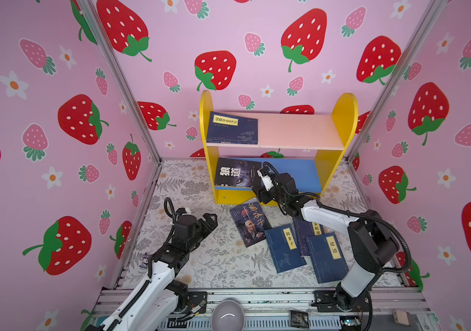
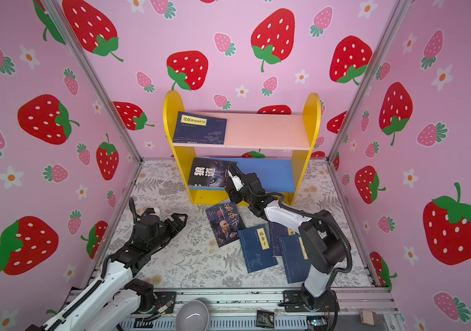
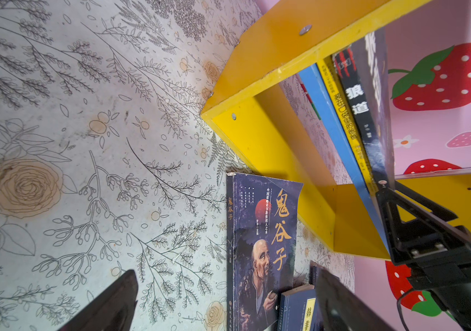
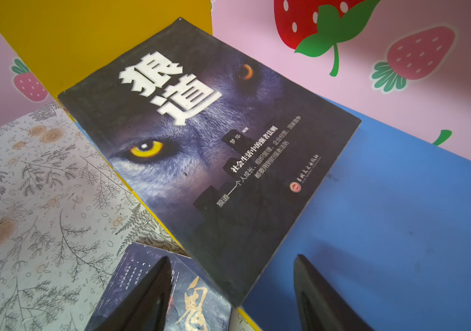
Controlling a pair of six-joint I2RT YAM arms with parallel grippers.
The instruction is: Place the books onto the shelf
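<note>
The shelf (image 1: 343, 120) stands at the desk's (image 1: 200, 258) back edge, with open room toward both boards' right ends. On the upper board lies one shelved navy book (image 1: 233, 129), at the left end. On the lower board lies one black book (image 1: 237, 172) atop one yellow book (image 3: 343, 106). At the desk's right front lie one portrait-cover book (image 1: 250, 222) and three navy books (image 1: 284, 248). The right end effector (image 1: 257, 192) is spread and empty, perhaps touching the black book's corner. The left end effector (image 1: 212, 222) is wide and empty.

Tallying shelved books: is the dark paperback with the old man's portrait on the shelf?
No, that dark portrait paperback lies on the floral tabletop, in front of the yellow-sided shelf.
</note>
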